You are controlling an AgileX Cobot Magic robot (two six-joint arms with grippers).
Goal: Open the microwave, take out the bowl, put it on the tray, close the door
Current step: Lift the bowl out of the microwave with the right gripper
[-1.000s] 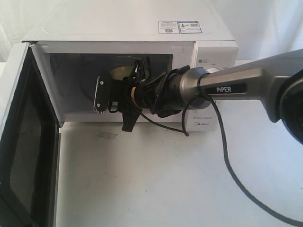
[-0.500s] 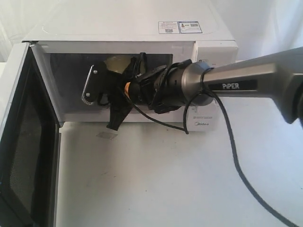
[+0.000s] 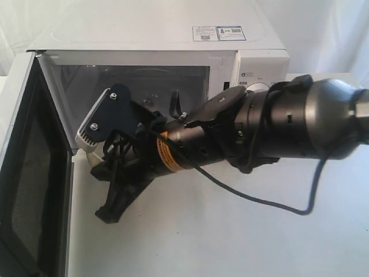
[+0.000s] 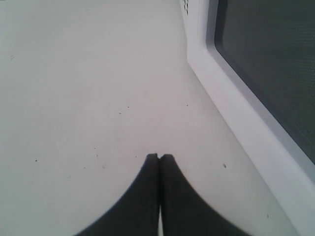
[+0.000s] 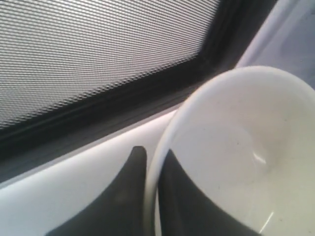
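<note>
Right gripper clamps the rim of the bowl, held just outside the microwave cavity near the open door; it looks light, rigid, glossy-slick and chippable, so a deep rim pinch suits it; left gripper closed, empty.

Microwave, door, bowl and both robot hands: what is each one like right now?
microwave: standing open.
door: swung wide open.
bowl: pinched at its rim by the right gripper.
right gripper: shut on the bowl.
left gripper: shut, holding nothing, beside the door.
</note>
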